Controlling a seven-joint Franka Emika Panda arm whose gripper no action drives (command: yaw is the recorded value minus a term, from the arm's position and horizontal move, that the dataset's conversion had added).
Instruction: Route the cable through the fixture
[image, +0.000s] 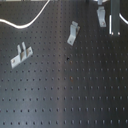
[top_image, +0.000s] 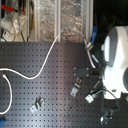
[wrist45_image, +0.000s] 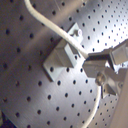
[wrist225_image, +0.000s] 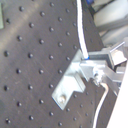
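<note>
The cable (wrist45_image: 52, 27) is a thin white cord. In both wrist views it runs across a small metal clip (wrist45_image: 59, 62) bolted to the black perforated board and into my gripper (wrist45_image: 100, 66), which is shut on the cable just past the clip. Beyond the fingers the cable (wrist225_image: 100, 102) hangs on. In the second wrist view the cable (wrist225_image: 80, 27) is held above the clip (wrist225_image: 74, 79). In the first exterior view my gripper (image: 114, 22) sits at the top right beside a clip (image: 101, 17). The cable (top_image: 44, 62) curves across the board in the second exterior view.
Two more metal clips (image: 21, 54) (image: 73, 32) stand on the board in the first exterior view. The white arm (top_image: 117, 62) fills the second exterior view's right. Clutter and foil-covered boxes (top_image: 70, 15) line the board's far edge there.
</note>
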